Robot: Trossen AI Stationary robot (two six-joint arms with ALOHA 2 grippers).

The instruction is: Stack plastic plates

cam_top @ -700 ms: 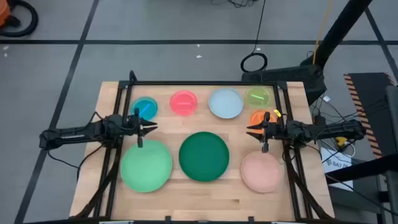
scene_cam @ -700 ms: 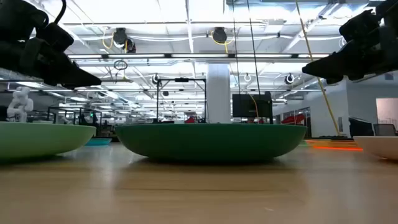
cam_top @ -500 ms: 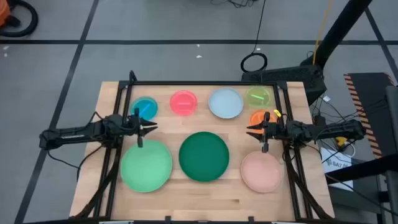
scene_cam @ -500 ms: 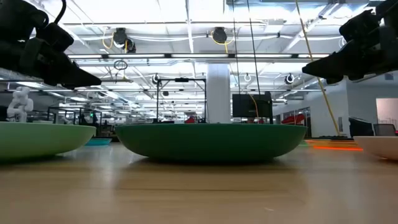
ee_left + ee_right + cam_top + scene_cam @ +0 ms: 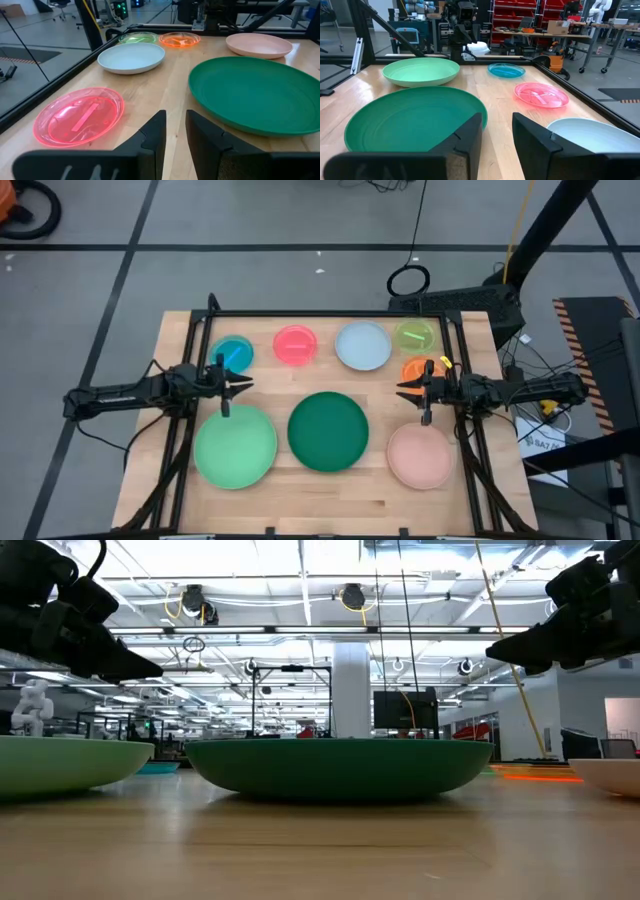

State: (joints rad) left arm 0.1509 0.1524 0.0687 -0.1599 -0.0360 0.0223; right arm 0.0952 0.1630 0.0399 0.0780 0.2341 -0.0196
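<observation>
High view: we see both arms hovering mid-tabletop (image 5: 300, 485), left jaws (image 5: 244, 388) and right jaws (image 5: 402, 389) slightly parted, empty; plates unstacked.

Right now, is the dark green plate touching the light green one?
Apart. The high view shows a strip of bare wood between the dark green plate and the light green plate.

On my wooden table (image 5: 330, 485), pale tan, I record eight plates. Front row: light green plate (image 5: 235, 445), dark green plate (image 5: 328, 430), pale pink plate (image 5: 419, 456). Back row: translucent blue plate (image 5: 233, 353), translucent pink-red plate (image 5: 295, 345), light blue plate (image 5: 362, 346), translucent yellow-green plate (image 5: 415, 335), translucent orange plate (image 5: 420, 368). My left gripper (image 5: 243, 387) and right gripper (image 5: 404, 388) are black. The frame (image 5: 330, 315) round the table is black.
</observation>
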